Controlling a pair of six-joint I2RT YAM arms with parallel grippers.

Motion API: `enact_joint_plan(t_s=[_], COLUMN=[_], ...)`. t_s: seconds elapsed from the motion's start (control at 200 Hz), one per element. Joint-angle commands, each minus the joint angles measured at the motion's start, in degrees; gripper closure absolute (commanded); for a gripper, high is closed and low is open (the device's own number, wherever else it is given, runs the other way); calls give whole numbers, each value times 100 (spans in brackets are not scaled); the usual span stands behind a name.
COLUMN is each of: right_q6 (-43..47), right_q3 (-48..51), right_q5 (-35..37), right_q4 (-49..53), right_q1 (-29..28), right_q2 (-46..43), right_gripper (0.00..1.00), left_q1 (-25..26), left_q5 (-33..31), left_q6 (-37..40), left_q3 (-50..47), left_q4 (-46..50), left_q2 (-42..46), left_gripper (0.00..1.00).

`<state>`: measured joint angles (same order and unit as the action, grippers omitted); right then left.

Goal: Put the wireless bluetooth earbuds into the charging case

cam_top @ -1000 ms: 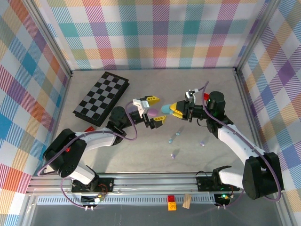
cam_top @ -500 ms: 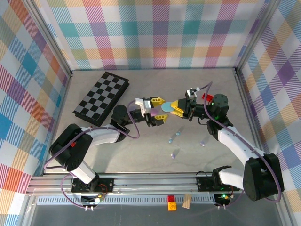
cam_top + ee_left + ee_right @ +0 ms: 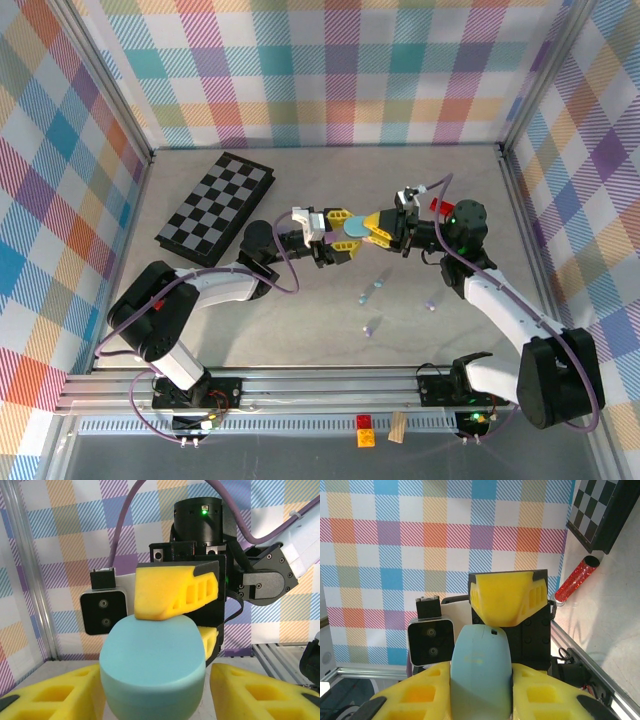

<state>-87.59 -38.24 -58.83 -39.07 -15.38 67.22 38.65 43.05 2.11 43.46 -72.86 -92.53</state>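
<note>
A light-blue pebble-shaped charging case (image 3: 352, 228) hangs above the table's middle, lid closed, with my right gripper (image 3: 378, 228) shut on it. In the right wrist view the case (image 3: 481, 670) is wedged between the two yellow fingers. My left gripper (image 3: 338, 234) faces it from the left. Its jaws stand on either side of the case (image 3: 152, 665), with a thin gap still showing on the right. Tiny earbuds lie on the table below: two light-blue ones and two lavender ones.
A folded chessboard (image 3: 215, 208) lies at the back left, with a red glitter tube (image 3: 577, 577) near it. Red and yellow blocks (image 3: 365, 432) and a wooden piece (image 3: 398, 427) sit on the front rail. Plaid walls enclose the table.
My left gripper has moved right up to the case, and its jaws have narrowed around it. The right gripper has shifted slightly and kept hold of the case.
</note>
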Motion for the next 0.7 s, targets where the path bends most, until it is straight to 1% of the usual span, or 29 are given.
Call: enact_joint_plan(t_s=[0.0, 0.1, 0.41, 0.54, 0.595, 0.66, 0.695], right_q6=[167, 178, 304, 289, 287, 253, 238], right_q3=[28, 18, 30, 19, 16, 12, 9], right_q5=[-63, -67, -41, -42, -40, -24, -29], right_q4=[-58, -57, 115, 95, 61, 2, -21], right_q1=[22, 22, 17, 17, 17, 17, 17], right_q2=[-165, -165, -179, -185, -183, -190, -183], right_gripper=[90, 90, 91, 91, 91, 91, 91], left_q1=[44, 41, 41, 46, 46, 46, 46], left_q5=[190, 196, 278, 302, 315, 315, 317], left_q6=[-40, -61, -164, -177, -191, -209, -211], left_q3=[171, 170, 224, 233, 246, 259, 259], left_q4=[-308, -315, -316, -310, -315, -314, -319], left_q2=[-71, -72, -87, -112, -136, -159, -160], left_gripper=[49, 52, 53, 57, 57, 53, 52])
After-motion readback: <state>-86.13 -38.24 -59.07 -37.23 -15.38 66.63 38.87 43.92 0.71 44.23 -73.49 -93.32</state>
